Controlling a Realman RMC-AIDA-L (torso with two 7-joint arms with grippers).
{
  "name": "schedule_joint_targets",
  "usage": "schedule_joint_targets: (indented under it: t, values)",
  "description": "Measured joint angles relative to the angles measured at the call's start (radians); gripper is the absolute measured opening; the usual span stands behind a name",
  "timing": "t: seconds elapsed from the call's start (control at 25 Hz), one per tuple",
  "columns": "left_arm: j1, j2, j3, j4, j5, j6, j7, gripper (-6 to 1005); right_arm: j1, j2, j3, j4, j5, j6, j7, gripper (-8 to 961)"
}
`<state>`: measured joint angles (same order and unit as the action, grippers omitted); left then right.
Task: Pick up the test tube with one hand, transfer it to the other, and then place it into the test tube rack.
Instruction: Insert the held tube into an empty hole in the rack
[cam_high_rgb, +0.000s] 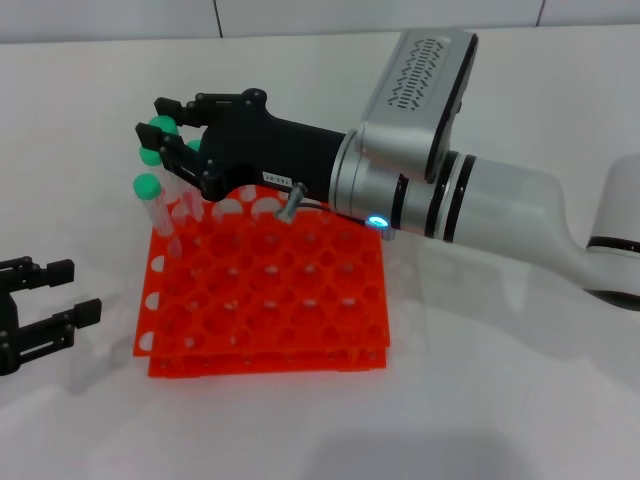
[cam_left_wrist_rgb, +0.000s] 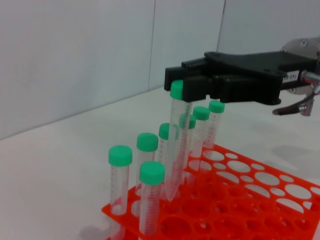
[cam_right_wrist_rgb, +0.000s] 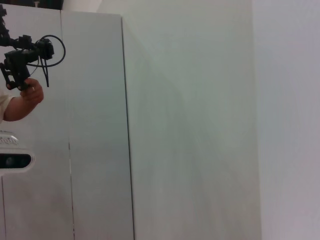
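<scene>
The right hand (cam_high_rgb: 170, 125), black on a silver-white wrist with a blue light (cam_high_rgb: 377, 222), reaches from the right across the far edge of the orange rack (cam_high_rgb: 270, 330) and grips the tube (cam_left_wrist_rgb: 174, 140) at its green cap. In the left wrist view the tube hangs nearly upright from the right hand's fingers (cam_left_wrist_rgb: 192, 89), its pointed lower end down among the holes at the rack's far left corner; whether it is seated in a hole cannot be told. Other green-capped tubes (cam_left_wrist_rgb: 149, 200) stand in the rack just beside it, some nearer the left edge, some farther along the far row. The rack rests on the white bench (cam_high_rgb: 480, 400). The left hand (cam_high_rgb: 40, 310) sits low at the left, near the rack's left side but apart from it, fingers spread and holding nothing.
</scene>
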<state>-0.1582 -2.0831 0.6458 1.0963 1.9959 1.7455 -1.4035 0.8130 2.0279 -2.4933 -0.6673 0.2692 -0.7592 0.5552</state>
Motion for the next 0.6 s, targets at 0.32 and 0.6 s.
schedule_joint_targets:
  t: [0.32,0.6]
  values:
    - [-0.003,0.000,0.000,0.000,0.007,-0.008,0.000,560,0.008,0.000,0.001,0.003,0.001,0.012,0.000,332]
    - [-0.011,0.000,0.000,0.000,0.008,-0.015,0.000,560,0.008,0.000,0.000,0.003,0.001,0.012,0.000,334]
